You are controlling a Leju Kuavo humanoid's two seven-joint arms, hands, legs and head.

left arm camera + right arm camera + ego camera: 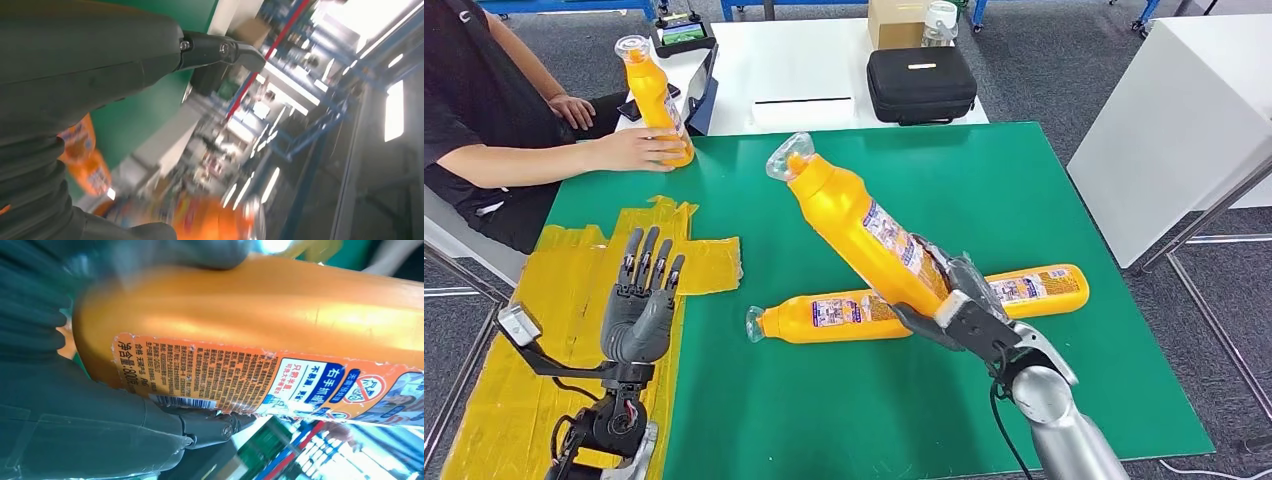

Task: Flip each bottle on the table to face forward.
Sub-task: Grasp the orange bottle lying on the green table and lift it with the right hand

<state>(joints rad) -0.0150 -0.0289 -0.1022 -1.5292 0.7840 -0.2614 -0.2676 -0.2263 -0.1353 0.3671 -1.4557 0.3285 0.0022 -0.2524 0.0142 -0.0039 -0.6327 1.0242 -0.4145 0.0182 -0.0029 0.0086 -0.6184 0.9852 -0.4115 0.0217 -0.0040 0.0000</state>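
The held orange bottle (260, 305) is glossy smooth plastic; its paper label (250, 380) has ragged, torn edges. The surface (984, 200) is matt green, patched with wrinkled yellow tape (574, 270). The black case (921, 84) looks like matt fabric.

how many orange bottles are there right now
4. One orange bottle is tilted in the right hand; two lie on the green table beneath it; one stands at the far left corner under a person's hand.
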